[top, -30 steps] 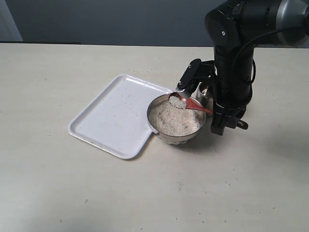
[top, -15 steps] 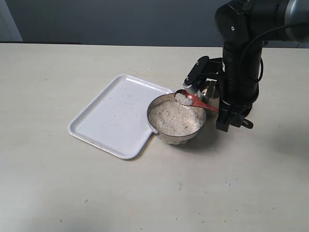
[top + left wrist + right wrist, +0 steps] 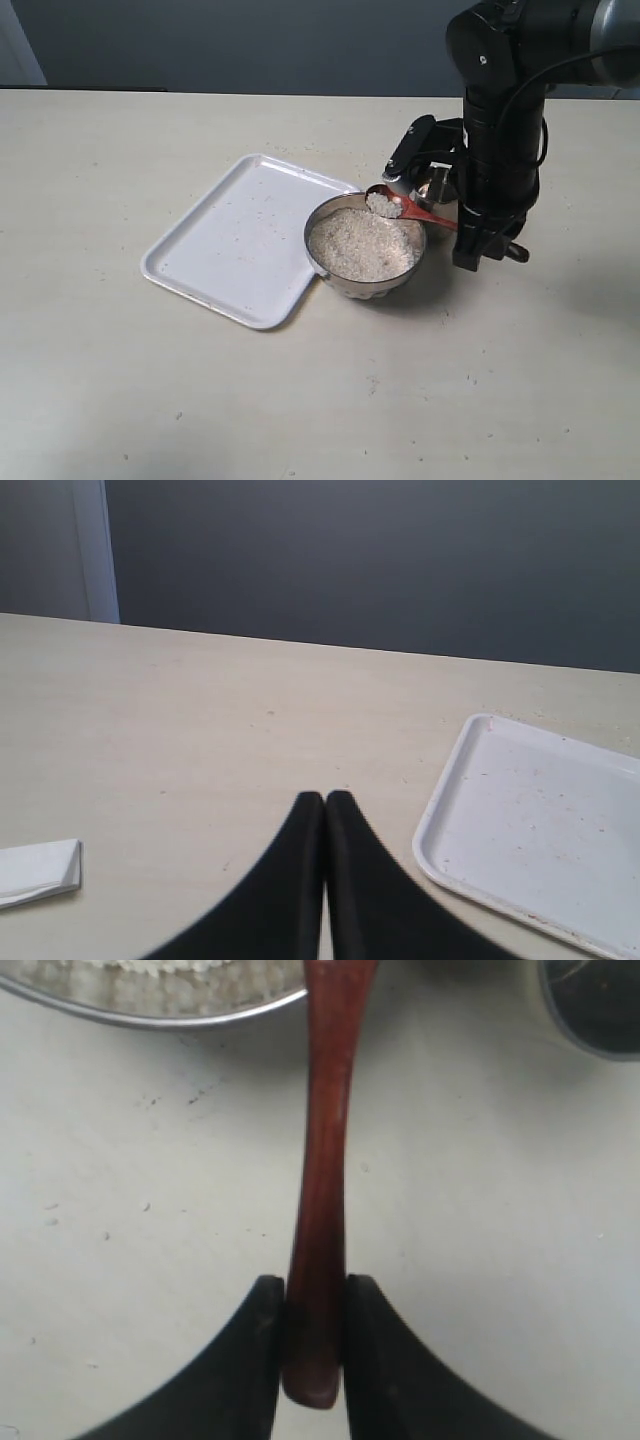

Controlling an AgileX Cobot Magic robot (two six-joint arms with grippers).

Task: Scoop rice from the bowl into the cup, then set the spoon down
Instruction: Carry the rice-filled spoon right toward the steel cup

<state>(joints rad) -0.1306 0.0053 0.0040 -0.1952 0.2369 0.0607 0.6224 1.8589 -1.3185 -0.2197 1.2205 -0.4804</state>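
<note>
Reddish-brown wooden spoon [image 3: 405, 207], slim tapering handle pinched by the right claw [image 3: 314, 1288]. Its oval end, heaped with white grains, has shifted since a second ago from the bowl's 12 o'clock rim to 1 o'clock. Shiny ribbed steel bowl [image 3: 345, 280] holds granular rice [image 3: 360, 245]. Small rounded steel cup [image 3: 437, 188] at the bowl's 2 o'clock. Left claw [image 3: 325, 800] pressed together over the pale surface [image 3: 150, 710].

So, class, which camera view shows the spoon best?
The exterior view: the spoon shows head and handle, heaped with rice. The right wrist view shows only the gripped handle; the left wrist view, none of it.
</note>
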